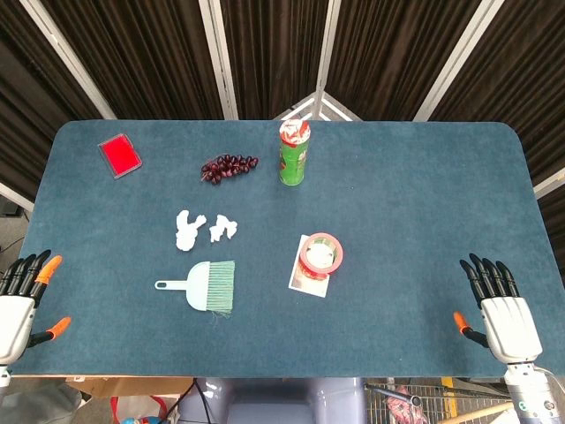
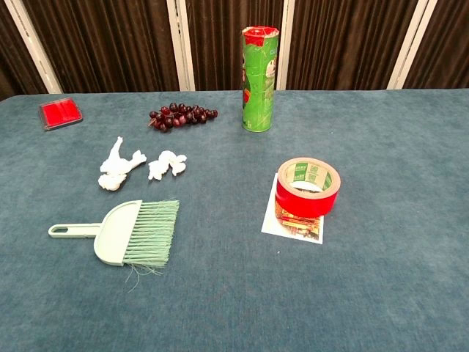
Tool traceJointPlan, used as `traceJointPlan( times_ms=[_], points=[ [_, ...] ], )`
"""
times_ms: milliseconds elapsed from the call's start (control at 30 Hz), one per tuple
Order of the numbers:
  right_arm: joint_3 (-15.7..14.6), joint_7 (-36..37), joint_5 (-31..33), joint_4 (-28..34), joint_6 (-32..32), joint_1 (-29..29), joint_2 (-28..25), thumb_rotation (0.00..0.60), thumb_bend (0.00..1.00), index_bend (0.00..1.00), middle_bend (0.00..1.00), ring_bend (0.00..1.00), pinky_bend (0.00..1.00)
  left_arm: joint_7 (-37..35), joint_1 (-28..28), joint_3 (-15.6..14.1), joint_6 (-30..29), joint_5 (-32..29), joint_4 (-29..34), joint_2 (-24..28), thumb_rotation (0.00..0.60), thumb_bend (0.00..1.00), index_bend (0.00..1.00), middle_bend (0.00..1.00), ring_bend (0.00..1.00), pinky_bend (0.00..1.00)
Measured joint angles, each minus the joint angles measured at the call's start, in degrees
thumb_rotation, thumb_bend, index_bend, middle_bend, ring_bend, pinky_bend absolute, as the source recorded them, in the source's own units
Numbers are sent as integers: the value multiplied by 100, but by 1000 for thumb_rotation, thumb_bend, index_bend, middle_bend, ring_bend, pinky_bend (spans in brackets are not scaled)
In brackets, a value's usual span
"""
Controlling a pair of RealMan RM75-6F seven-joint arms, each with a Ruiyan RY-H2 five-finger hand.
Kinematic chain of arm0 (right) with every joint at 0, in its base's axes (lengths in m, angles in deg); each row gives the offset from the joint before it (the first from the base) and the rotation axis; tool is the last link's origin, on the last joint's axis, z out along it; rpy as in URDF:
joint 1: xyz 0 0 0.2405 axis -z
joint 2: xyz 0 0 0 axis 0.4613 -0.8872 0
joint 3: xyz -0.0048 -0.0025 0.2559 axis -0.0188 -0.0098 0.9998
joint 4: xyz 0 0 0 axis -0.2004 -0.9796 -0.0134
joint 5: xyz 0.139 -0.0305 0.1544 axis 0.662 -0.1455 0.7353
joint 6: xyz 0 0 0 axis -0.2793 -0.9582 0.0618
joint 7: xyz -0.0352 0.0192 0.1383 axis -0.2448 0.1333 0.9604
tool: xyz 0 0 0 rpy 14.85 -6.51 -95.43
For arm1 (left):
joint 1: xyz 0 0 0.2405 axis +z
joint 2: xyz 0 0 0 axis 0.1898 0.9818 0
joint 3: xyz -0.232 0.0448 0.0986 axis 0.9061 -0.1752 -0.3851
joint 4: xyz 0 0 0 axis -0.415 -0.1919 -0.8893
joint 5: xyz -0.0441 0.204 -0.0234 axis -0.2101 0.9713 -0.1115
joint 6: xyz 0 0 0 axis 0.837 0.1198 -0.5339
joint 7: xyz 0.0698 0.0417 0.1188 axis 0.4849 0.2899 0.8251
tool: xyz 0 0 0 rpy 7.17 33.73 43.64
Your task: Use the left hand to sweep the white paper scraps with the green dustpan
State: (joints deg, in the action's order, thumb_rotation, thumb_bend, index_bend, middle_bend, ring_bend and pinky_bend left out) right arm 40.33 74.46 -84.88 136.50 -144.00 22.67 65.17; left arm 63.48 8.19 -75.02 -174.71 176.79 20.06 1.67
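Observation:
A pale green hand brush (image 1: 205,285) (image 2: 128,232) lies flat on the blue table, handle pointing left and bristles to the right. Two clumps of white paper scraps (image 1: 201,229) (image 2: 139,166) lie just beyond it. My left hand (image 1: 21,302) hovers above the table's near left edge, fingers spread, holding nothing, well left of the brush. At the near right edge my right hand (image 1: 499,307) also hovers open and empty. Neither hand shows in the chest view.
A red tape roll (image 1: 320,254) (image 2: 308,187) sits on a printed card right of the brush. A green chip can (image 1: 294,153) (image 2: 259,78) stands at the back, with dark grapes (image 1: 228,166) (image 2: 179,116) and a red box (image 1: 119,155) (image 2: 60,112) to its left.

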Motion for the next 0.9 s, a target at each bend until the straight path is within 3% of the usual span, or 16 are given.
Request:
traceJointPlan(
  times_ms=[233, 333, 400, 467, 567, 667, 733, 900],
  points=[
    [-9, 17, -17, 3, -7, 5, -3, 600, 322, 0, 0, 0, 1, 32, -1, -14, 46, -20, 22, 7, 600, 34, 0, 0, 0, 49],
    [-12, 4, -12, 18, -4, 7, -3, 600, 322, 0, 0, 0, 1, 61, -15, -26, 108, -37, 57, 21, 600, 34, 0, 2, 19, 110],
    [-9, -13, -29, 31, -13, 4, -11, 600, 322, 0, 0, 0, 1, 129, -38, -30, 169, -50, 101, 29, 600, 34, 0, 103, 151, 258],
    [-12, -26, -41, 28, 1, -5, -12, 600, 321, 0, 0, 0, 2, 259, -72, -20, 231, -69, 166, 29, 600, 44, 0, 433, 494, 584],
    [-15, -18, -40, 29, 38, -23, -13, 600, 321, 0, 0, 0, 2, 541, -163, 24, 369, -117, 293, 1, 600, 119, 56, 761, 833, 903],
    [-20, 12, -53, 31, 41, -29, -17, 600, 321, 0, 0, 0, 2, 791, -320, 87, 714, -291, 530, -43, 600, 200, 223, 912, 965, 996],
    [-30, 37, -63, 36, 40, -27, -24, 600, 322, 0, 0, 0, 2, 920, -445, 154, 976, -487, 691, -95, 600, 231, 308, 963, 994, 1000],
    [-35, 107, -70, 37, 26, -21, -28, 600, 322, 0, 0, 0, 1, 1724, -885, 435, 1639, -1284, 983, -461, 600, 299, 421, 1000, 1000, 1000]
  ],
)
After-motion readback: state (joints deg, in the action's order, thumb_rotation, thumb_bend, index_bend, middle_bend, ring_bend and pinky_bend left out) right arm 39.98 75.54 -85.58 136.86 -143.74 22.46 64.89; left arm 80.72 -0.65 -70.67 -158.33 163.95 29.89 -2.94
